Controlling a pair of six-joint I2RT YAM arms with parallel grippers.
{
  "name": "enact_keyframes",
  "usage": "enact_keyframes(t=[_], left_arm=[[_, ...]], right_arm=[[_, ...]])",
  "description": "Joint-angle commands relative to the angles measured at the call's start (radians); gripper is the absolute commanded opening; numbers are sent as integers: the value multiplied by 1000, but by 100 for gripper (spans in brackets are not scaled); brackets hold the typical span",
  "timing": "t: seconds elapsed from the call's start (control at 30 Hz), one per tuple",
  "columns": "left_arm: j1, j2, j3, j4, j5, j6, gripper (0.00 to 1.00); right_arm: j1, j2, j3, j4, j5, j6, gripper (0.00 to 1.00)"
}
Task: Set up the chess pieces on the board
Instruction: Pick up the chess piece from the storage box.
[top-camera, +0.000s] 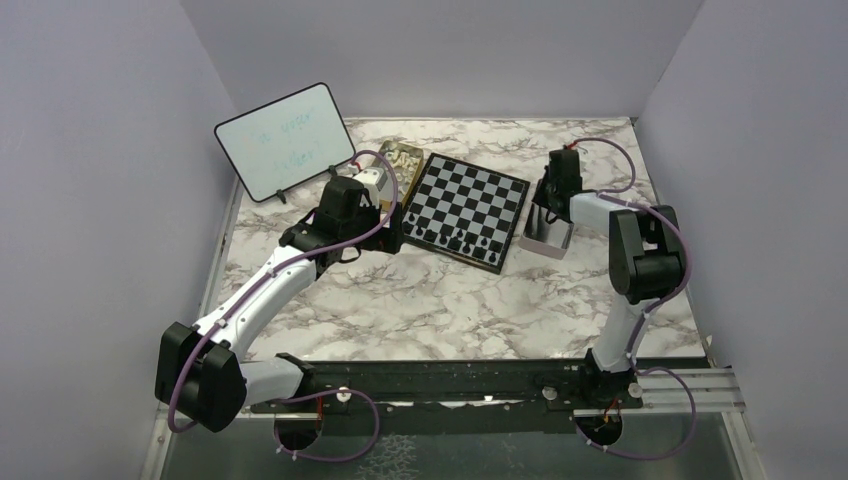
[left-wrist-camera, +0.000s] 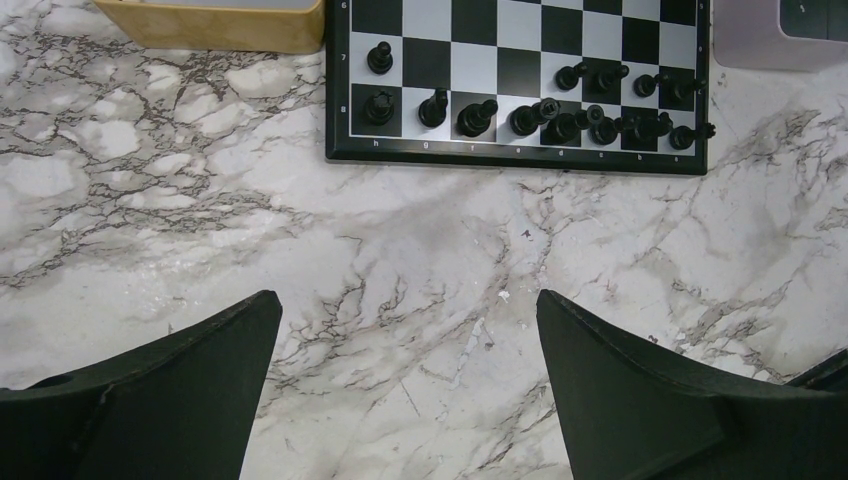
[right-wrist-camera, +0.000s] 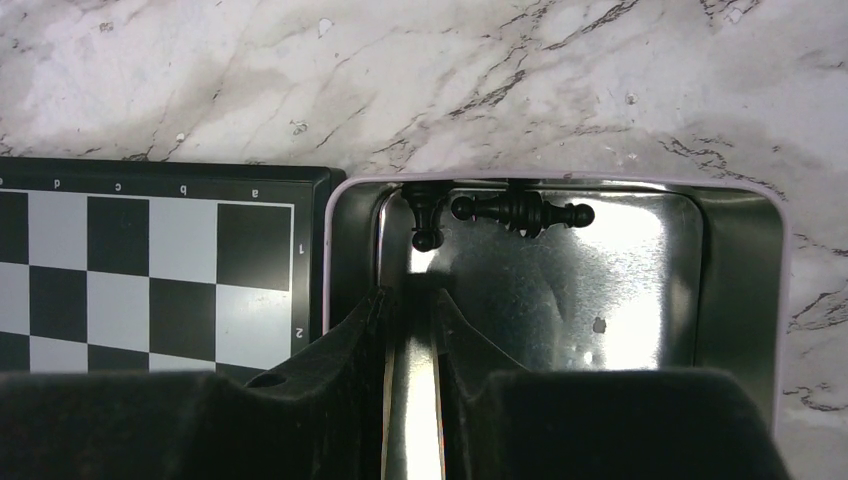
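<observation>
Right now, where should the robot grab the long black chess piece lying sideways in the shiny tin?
Probably across its slim body, coming straight down from above. The black piece lies on its side along the tin's far wall, so the walls block any sideways approach, and the right end effector needs narrow jaws there.

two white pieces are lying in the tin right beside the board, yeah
Not quite. The two pieces lying in the tin beside the board are black, not white. The right wrist view shows them dark against the tin's shiny metal floor.
</observation>
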Motion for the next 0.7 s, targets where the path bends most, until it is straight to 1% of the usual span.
enact_keyframes(t=[0.0, 0.23, 0.67], left_arm=[[-3, -22, 5, 10, 14, 11, 99], [-3, -20, 5, 10, 13, 15, 99], [-3, -16, 6, 8, 15, 18, 99]], right_arm=[[-3, 28, 34, 47, -6, -2, 25], [-3, 55, 49, 48, 24, -24, 25], [-5, 98, 65, 54, 26, -47, 25]])
